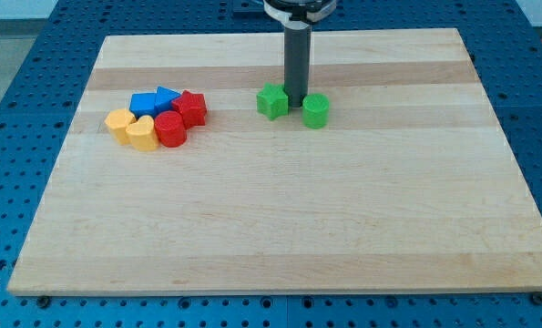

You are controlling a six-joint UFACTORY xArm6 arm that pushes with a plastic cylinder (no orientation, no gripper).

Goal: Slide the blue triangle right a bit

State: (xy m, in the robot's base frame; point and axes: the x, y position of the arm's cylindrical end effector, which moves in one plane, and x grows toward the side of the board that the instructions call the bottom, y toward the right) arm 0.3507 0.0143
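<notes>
Nearest the view's bottom, bare pale wood of the board (280,237) is seen, resting on a blue perforated table (6,182). Toward the view's upper left, a tight cluster of six blocks is found. At its lower edge, a red cylinder (170,129) is flanked on the view's left by a yellow heart-like block (142,132) and a second yellow block (119,121), its shape unclear. Behind these, a blue block (145,103) of roughly square outline is set, and the blue triangle (167,96) is placed just to its right, touching a red block (190,107) of star-like shape on the view's right.

Well apart from the cluster, near the board's upper middle, a green star-shaped block (271,101) and a green cylinder (316,110) are seen. Between them the dark rod is lowered, and my tip (295,99) is placed just beside the green star, with the cylinder close on the view's right. No jaws are carried by the rod, so nothing is pinched. The blue triangle is not touched by my tip.
</notes>
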